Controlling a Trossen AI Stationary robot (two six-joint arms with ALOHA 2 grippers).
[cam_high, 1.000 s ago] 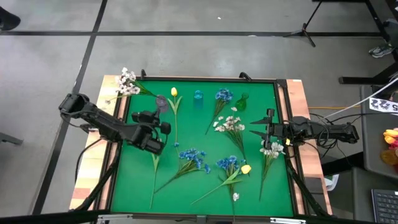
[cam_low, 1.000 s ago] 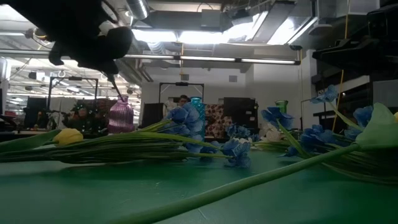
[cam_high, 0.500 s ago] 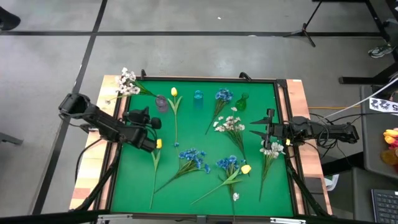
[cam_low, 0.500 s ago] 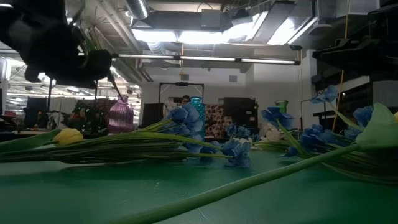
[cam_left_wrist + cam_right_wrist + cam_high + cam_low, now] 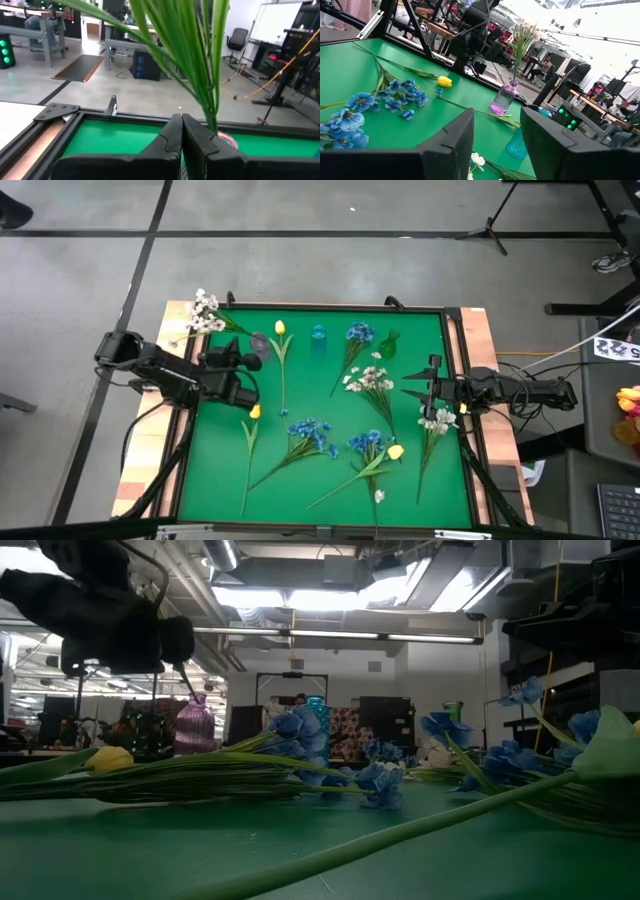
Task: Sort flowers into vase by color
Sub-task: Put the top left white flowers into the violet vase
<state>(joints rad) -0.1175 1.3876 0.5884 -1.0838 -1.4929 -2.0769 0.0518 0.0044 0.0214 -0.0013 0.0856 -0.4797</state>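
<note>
Left gripper (image 5: 181, 131) shifted toward purple vase (image 5: 260, 345), jaws clenched on nothing, right's parted.

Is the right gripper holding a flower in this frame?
No: the right gripper hangs open and empty at the table's right edge, its fingers apart with nothing between them.

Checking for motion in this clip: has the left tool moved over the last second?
Yes. In the high view the left tool has pulled back toward the purple vase at the mat's far left, uncovering the yellow tulip it had been over.
</note>
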